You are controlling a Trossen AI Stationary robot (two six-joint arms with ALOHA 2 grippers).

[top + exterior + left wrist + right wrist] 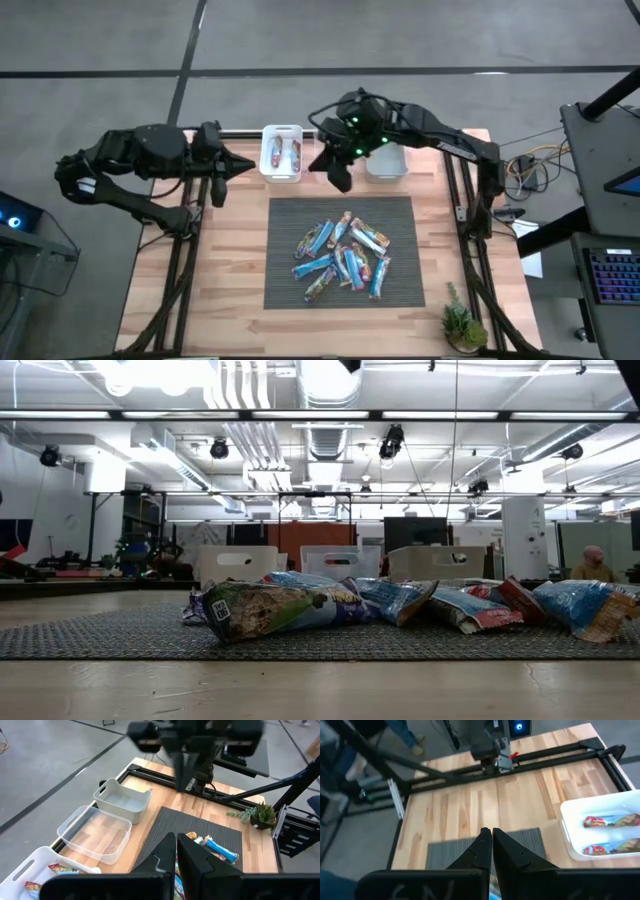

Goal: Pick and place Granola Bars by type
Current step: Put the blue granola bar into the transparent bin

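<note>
Several granola bars (342, 258), mostly in blue wrappers, lie heaped on a grey mat (290, 220) in the middle of the table; the low view shows the bars (300, 605) from the side. Two more bars (610, 821) lie in a white bin (282, 152) at the far edge. My right gripper (340, 180) hangs shut and empty above the table, just right of that bin. My left gripper (240, 168) is shut and empty, raised over the table's far left part. In its own view my right gripper (487, 837) shows its fingertips together.
A clear bin (95, 832) and another white bin (388, 160) stand in a row with the first along the far edge. A small potted plant (462, 325) sits at the near right corner. Bare wood lies to the left and right of the mat.
</note>
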